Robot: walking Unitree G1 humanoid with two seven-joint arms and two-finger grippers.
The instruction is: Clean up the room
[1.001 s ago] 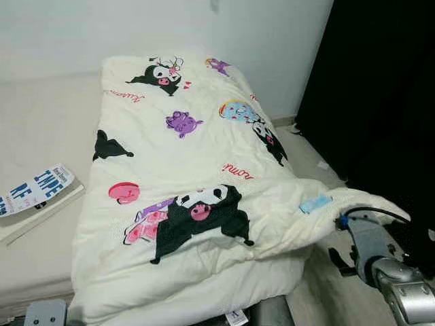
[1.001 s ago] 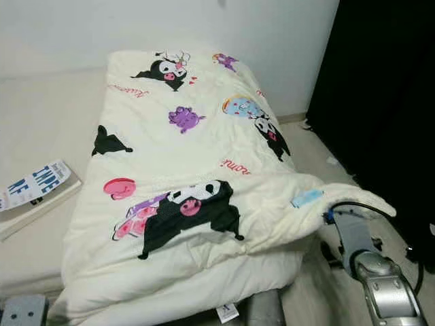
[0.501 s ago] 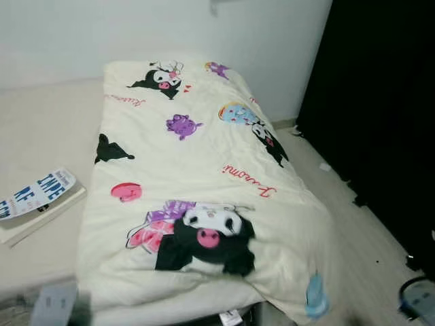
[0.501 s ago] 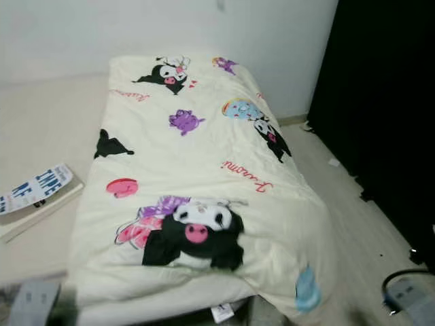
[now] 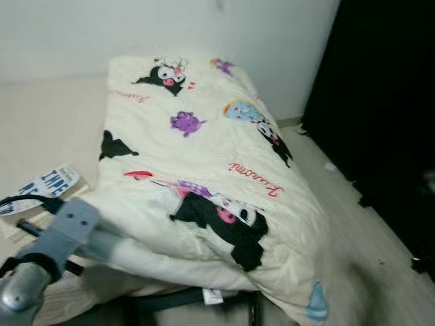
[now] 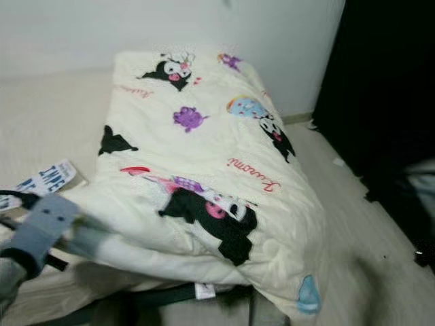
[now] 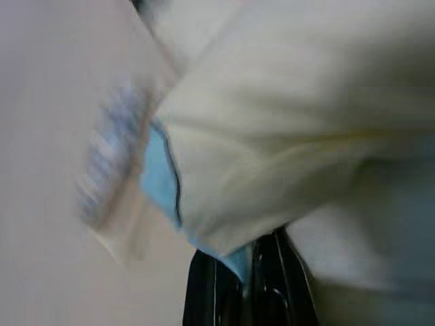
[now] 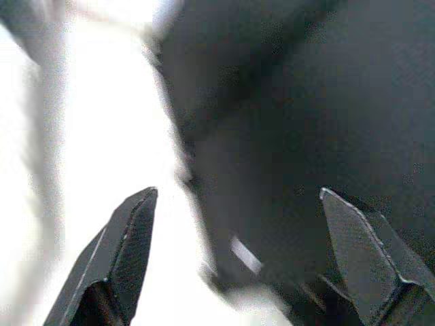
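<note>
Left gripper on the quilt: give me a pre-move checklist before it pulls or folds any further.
1. Left gripper has fabric between its fingers: ok, black fingers shut on the cream quilt edge.
2. Near-left corner lifted off the mattress: ok, the fold is raised at the left gripper's fingertips.
3. Book out of the quilt's way: not ok, it lies right beside the lifted corner.
4. Right gripper free: ok, fingers apart, nothing between them.
5. Far end of quilt flat: ok, lies smooth toward the wall.
6. Grip depth: cannot tell, the wrist view is blurred.
</note>
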